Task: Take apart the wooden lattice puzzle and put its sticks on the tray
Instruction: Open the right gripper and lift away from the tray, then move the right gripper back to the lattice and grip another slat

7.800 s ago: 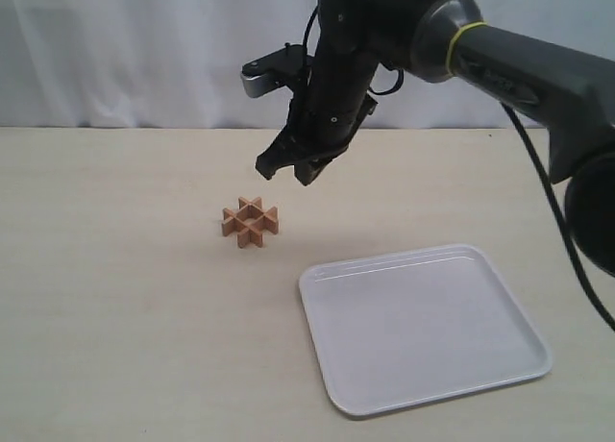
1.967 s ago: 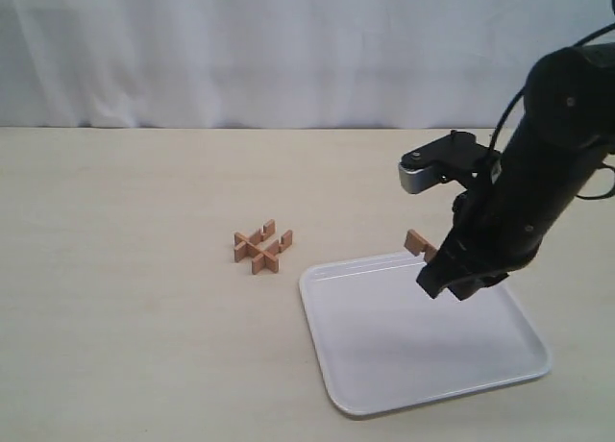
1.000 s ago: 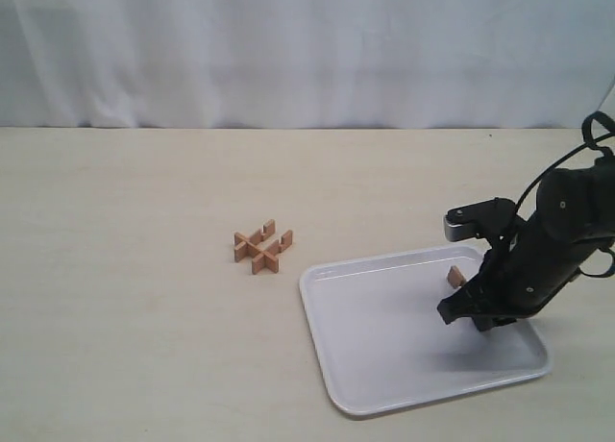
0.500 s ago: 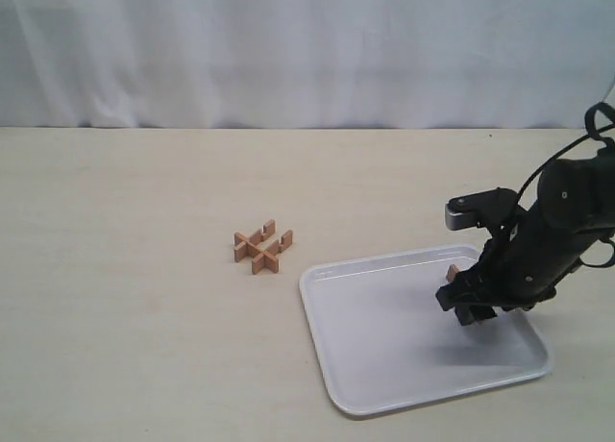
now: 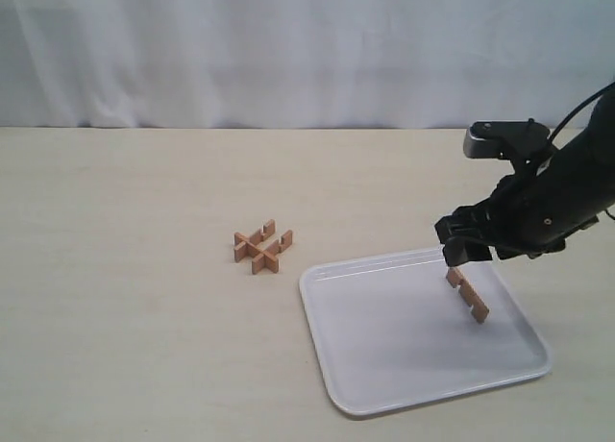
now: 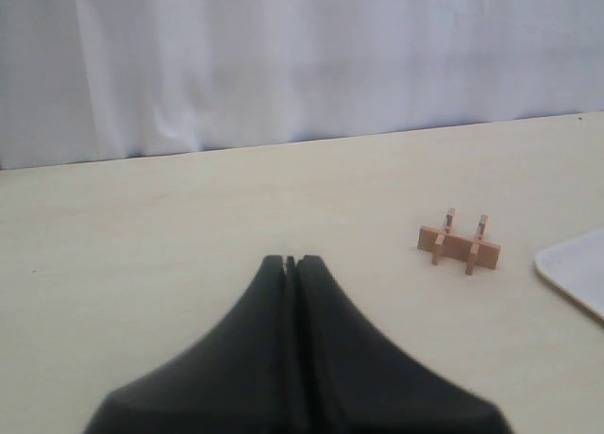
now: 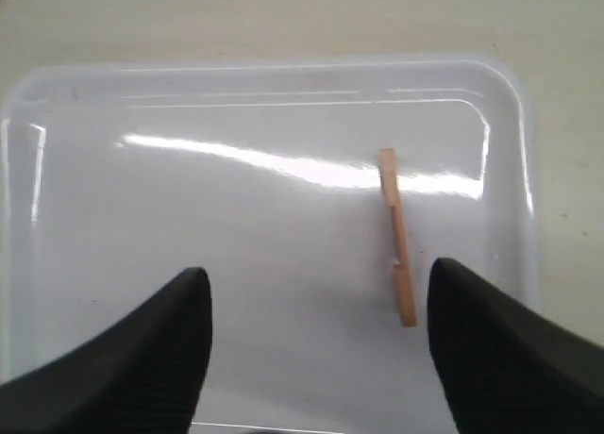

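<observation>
The wooden lattice puzzle [image 5: 262,247] [image 6: 459,244], light brown, lies on the table left of the white tray [image 5: 384,365] [image 7: 85,170], with three sticks still interlocked. One notched stick [image 5: 468,294] [image 7: 397,237] lies loose on the tray's right part. My right gripper [image 5: 458,253] [image 7: 316,307] hovers open just above that stick, with nothing between its fingers. In the left wrist view my left gripper [image 6: 291,261] is shut and empty, with the puzzle some way ahead of it. The exterior view does not show the left gripper.
A white curtain [image 5: 240,48] hangs behind the beige table [image 5: 115,317]. The right arm [image 5: 567,192] reaches in from the right edge over the tray's far right corner.
My right gripper opened and let go of the stick, which now lies on the tray. The gripper then rose over the tray. The puzzle stayed in place.
</observation>
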Available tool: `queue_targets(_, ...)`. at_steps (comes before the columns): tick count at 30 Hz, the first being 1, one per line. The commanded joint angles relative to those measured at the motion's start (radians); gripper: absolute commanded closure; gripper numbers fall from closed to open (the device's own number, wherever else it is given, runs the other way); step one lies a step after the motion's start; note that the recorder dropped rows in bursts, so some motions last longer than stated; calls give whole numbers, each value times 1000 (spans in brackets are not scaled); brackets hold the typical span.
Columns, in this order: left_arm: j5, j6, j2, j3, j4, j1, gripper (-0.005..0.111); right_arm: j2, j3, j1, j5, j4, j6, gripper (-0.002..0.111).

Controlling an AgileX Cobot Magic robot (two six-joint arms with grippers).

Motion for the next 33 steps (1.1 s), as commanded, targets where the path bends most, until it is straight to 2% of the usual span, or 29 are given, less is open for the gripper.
queue_targets(1,-12,-3,0,2,-1,-1,107,-12,-4,-2,-4,180,-167,54)
queue_targets(6,-12,-3,0,2,-1,-1,107,-12,-25,-2,14,335,-336,64)
queue_targets(12,-12,-3,0,2,-1,-1,107,-10,-105,86,15,276,-336,65)
queue_targets(17,-12,-3,0,2,-1,-1,107,48,-226,184,64,135,-184,65)
queue_targets(24,-12,-3,0,2,-1,-1,107,189,-413,317,255,-96,-4,65)
queue_targets(30,-12,-3,0,2,-1,-1,107,266,-491,388,265,-143,17,65)
queue_targets(33,-12,-3,0,2,-1,-1,107,303,-528,405,282,-143,40,69)
